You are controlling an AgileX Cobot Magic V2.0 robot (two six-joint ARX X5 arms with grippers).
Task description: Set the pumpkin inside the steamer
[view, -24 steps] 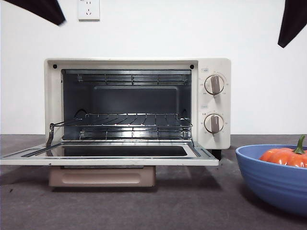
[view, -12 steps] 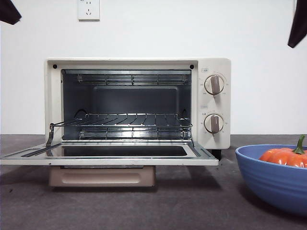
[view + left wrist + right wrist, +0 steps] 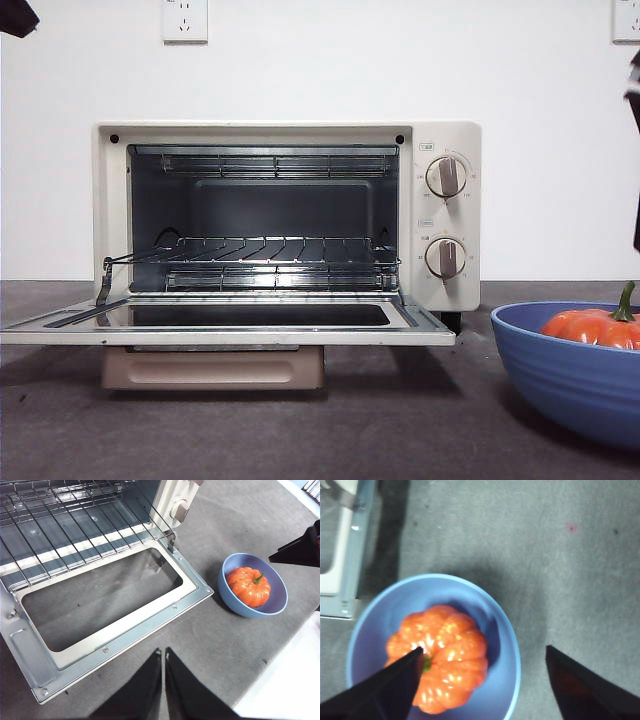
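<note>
Since a second ago: left dark arm tip has retreated toward the upper left corner, right one has come down toward the bowl; pumpkin [image 3: 439, 656] unmoved in blue bowl [image 3: 507, 645] near the tabletop's front right edge. Right gripper [image 3: 480, 680] spread wide above it; left gripper [image 3: 163, 660] pressed together. Pumpkin judged rigid, light, glossy-slick: grip across the ribs, not the stem; steamer [image 3: 445, 215] stands open behind.

Pumpkin [image 3: 445, 660]: glossy, ribbed orange skin with bright highlights. Bowl [image 3: 570, 380]: smooth blue, slight sheen. Steamer [image 3: 445, 215]: cream painted shell, wire metal rack [image 3: 250, 250], bare metal door frame [image 3: 190, 587]. Desk [image 3: 240, 640]: matt grey, finely textured.
</note>
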